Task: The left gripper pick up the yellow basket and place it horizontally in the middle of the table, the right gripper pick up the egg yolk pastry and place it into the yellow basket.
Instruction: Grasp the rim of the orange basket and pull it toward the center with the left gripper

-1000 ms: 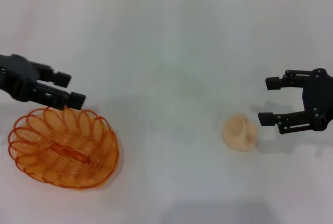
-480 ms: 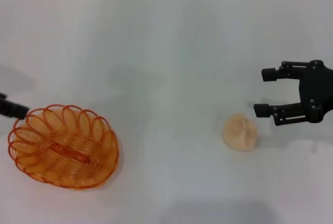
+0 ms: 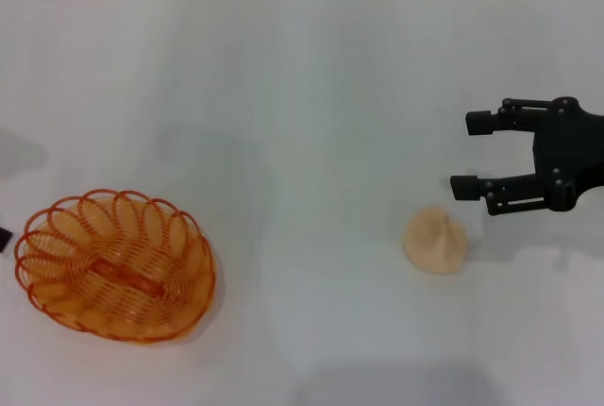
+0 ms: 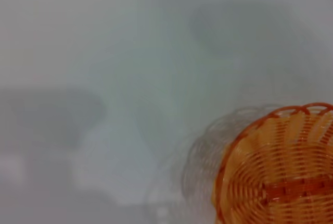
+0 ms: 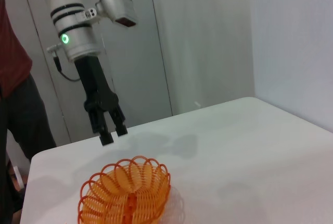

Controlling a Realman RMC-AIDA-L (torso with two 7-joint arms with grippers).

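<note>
Only one yellow basket (image 3: pixel 115 266), one egg yolk pastry (image 3: pixel 435 241); right claw (image 3: pixel 472 154) spread, left claw (image 5: pixel 113 134) spread too.

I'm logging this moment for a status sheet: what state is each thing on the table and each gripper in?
Oval orange-yellow wire basket: upright on the white table, empty, ungripped.
Round cream egg yolk pastry: lying on the table, outside the basket, ungripped.
Black right gripper: jaws open, empty, beside the pastry.
Black left gripper: above the table beside the basket, holding nothing.
</note>
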